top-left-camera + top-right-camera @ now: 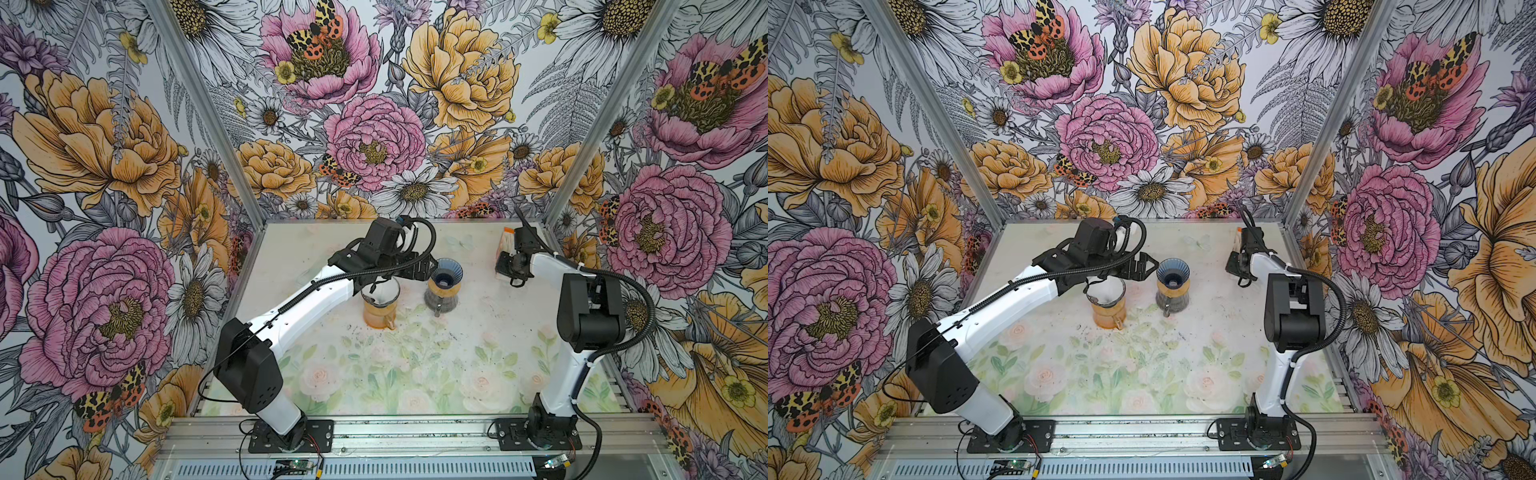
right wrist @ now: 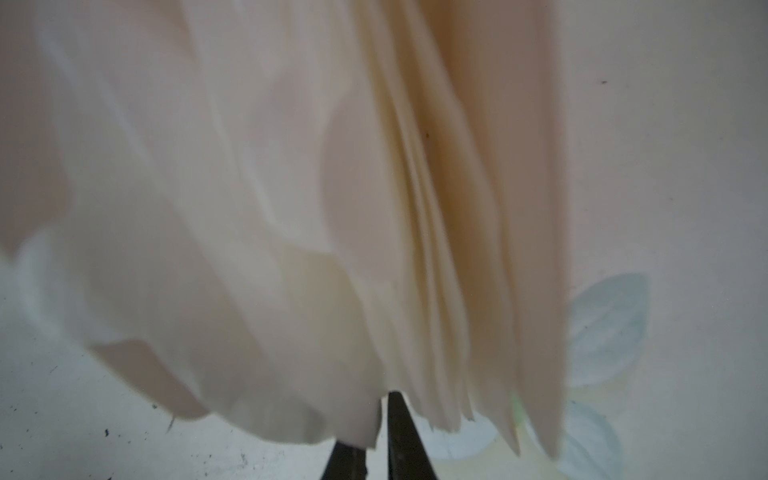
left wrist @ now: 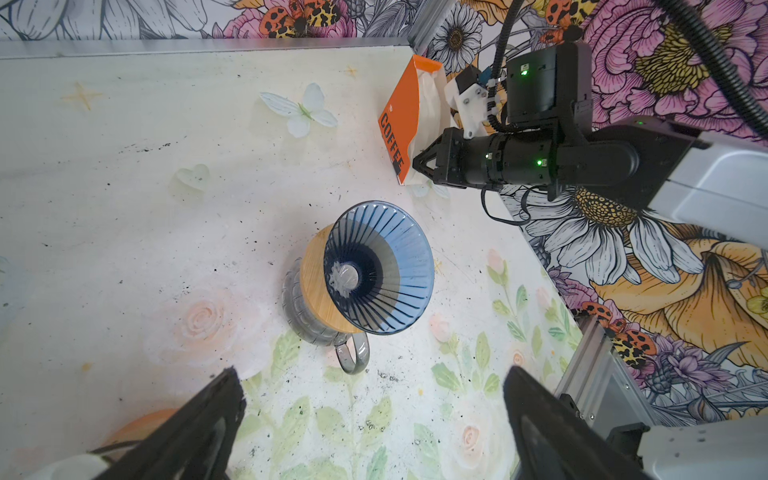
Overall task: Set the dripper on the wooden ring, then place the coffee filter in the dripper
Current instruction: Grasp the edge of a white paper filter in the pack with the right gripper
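The dripper point(image 1: 446, 275) point(image 1: 1172, 273) point(image 3: 378, 270) is a blue ribbed cone on a wooden collar, sitting on a grey glass mug mid-table, and it holds nothing. White coffee filters point(image 2: 270, 249) fill the right wrist view, standing in an orange pack point(image 3: 401, 116) point(image 1: 508, 243) at the back right. My right gripper point(image 2: 374, 419) point(image 3: 417, 164) is at the pack's lower edge, its jaws slightly open at the rims of the coffee filters. My left gripper point(image 3: 374, 386) point(image 1: 419, 266) hovers open just left of the dripper, holding nothing.
An orange-tinted glass server point(image 1: 379, 307) point(image 1: 1108, 305) stands under the left wrist, left of the dripper. The back right corner post and side wall point(image 3: 582, 232) are close behind the right arm. Dark grounds speckle the table point(image 1: 374, 374).
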Robot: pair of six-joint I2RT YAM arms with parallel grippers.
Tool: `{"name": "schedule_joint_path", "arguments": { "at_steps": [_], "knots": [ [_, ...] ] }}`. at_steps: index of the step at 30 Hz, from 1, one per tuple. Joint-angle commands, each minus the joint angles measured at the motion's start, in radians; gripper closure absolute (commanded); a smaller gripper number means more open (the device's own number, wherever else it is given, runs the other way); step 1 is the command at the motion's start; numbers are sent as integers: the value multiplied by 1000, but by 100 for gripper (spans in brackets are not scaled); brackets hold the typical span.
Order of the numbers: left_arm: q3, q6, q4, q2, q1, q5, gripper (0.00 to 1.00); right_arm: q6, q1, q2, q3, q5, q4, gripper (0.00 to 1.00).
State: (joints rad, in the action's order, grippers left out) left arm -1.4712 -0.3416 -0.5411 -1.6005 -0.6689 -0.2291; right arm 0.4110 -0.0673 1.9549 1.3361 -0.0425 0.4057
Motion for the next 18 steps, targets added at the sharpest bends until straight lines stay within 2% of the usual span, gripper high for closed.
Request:
{"name": "schedule_joint_path", "arguments": {
  "at_steps": [1, 6, 14, 18],
  "knots": [
    [-5, -10, 25, -11, 10, -18, 1, 11, -8, 29, 41, -10, -24, 86],
    [-4, -12, 25, -14, 11, -19, 1, 16, -7, 41, 50, -11, -27, 89],
    [-12, -17, 25, -27, 11, -30, 1, 10, -2, -33, -10, 34, -26, 100],
    [-15, -17, 26, -32, 11, -37, 1, 6, -2, -77, -43, 36, -25, 100]
  ]
}}
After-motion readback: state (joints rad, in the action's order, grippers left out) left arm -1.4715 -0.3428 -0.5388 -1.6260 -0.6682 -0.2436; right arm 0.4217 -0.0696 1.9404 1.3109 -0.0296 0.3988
